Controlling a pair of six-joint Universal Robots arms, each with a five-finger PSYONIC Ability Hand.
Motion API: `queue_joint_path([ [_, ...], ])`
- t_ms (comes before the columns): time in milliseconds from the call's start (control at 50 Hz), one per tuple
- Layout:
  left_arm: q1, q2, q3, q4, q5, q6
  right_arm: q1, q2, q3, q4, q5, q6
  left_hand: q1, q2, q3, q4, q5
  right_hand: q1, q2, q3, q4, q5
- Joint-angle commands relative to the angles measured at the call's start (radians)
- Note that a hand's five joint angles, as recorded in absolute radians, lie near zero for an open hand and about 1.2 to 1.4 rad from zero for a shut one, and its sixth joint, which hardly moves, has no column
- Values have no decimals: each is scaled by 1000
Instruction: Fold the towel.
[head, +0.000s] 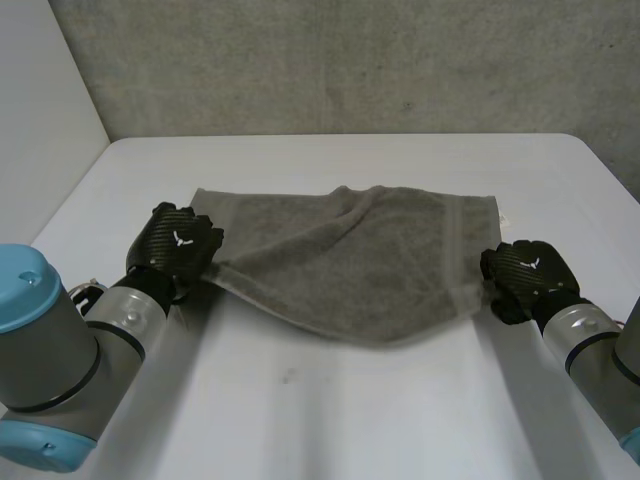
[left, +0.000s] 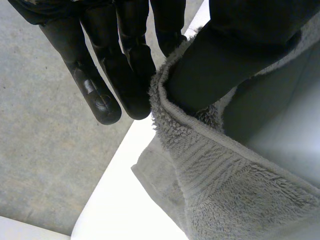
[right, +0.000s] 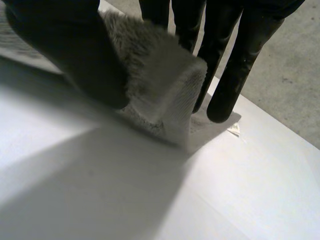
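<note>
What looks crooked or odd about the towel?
Nothing damaged. The towel sags between the left hand and right hand, each pinching a near corner, and its far edge bunches up midway.

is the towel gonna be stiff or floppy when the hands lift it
Likely floppy: the towel droops in a curve between the left hand and right hand, which pinch its near corners. Its fluffy pile probably grips well, so slipping seems unlikely. The far edge lies on the table and will likely drag.
</note>
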Motion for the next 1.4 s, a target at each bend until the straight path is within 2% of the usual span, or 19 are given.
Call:
queue_joint_path([
  [20, 3, -23, -27, 2, 1, 1, -8, -39, 13, 21, -63, -9, 16, -1, 0, -1, -1, 507, 365, 377, 374, 408],
  [40, 3, -41, -28, 2, 1, 1, -15, -76, 22, 36, -86, -20, -268, -285, -284, -285, -285, 507, 365, 377, 374, 408],
  [60, 3, -41, -28, 2, 1, 1, -15, -103, 24, 62, -103, -32, -271, -288, -286, -287, -287, 507, 365, 377, 374, 408],
  [80, 3, -58, -30, 2, 0, 1, -15, -104, 24, 63, -103, -32, -454, -471, -470, -470, -471, 507, 365, 377, 374, 408],
  [140, 3, -84, -28, 4, 0, -1, -26, -134, 19, 133, -130, -63, -526, -543, -542, -543, -543, 507, 365, 377, 374, 408],
  [280, 15, -118, -25, 14, 0, -1, -139, -145, -5, 233, -157, -112, -526, -543, -542, -543, -543, 507, 365, 377, 374, 408],
  [580, 86, -122, -54, 14, -37, -11, -208, -142, -32, 237, -166, -120, -503, -520, -518, -519, -519, 507, 365, 377, 374, 408],
  [640, 101, -113, -74, 13, -49, -11, -208, -142, -32, 239, -166, -123, -374, -391, -389, -390, -390, 507, 365, 377, 374, 408],
  [680, 103, -99, -89, 10, -48, -2, -204, -139, -38, 251, -166, -132, -46, -63, -62, -63, -63, 507, 365, 377, 374, 408],
  [700, 103, -99, -90, 10, -48, -2, -204, -139, -38, 251, -166, -132, -45, -62, -60, -61, -61, 507, 365, 377, 374, 408],
  [720, 99, -81, -102, 4, -49, 6, -204, -137, -42, 272, -166, -147, 193, 176, 178, 177, 177, 507, 365, 377, 374, 408],
  [760, 98, -50, -122, -7, -49, 9, -202, -134, -50, 311, -166, -175, 195, 179, 180, 179, 179, 507, 365, 377, 374, 408],
  [920, 92, 180, -237, -208, -37, 93, -202, -154, -102, 690, -141, -462, 195, 179, 180, 179, 179, 507, 365, 377, 374, 408],
  [1020, 112, 373, -287, -512, -34, 283, -265, -225, -98, 1010, -49, -710, 195, 179, 180, 179, 179, 507, 365, 377, 374, 408],
  [1100, 127, 422, -277, -611, -6, 332, -294, -260, -102, 1070, -19, -785, 195, 179, 180, 179, 179, 507, 365, 377, 374, 408],
  [1200, 167, 416, -243, -556, 90, 331, -291, -266, -116, 1024, -35, -788, 195, 179, 180, 179, 179, 507, 365, 377, 374, 408],
  [1240, 170, 360, -217, -443, 138, 319, -291, -233, -133, 969, -48, -734, 195, 179, 180, 179, 179, 507, 365, 377, 374, 408],
  [1300, 161, 292, -191, -368, 144, 309, -281, -183, -151, 931, -57, -690, 195, 179, 180, 179, 179, 507, 365, 377, 374, 408],
  [1400, 78, 32, -13, -197, 130, 296, -146, 8, -326, 845, -25, -545, 195, 179, 180, 179, 179, 507, 365, 377, 374, 408],
])
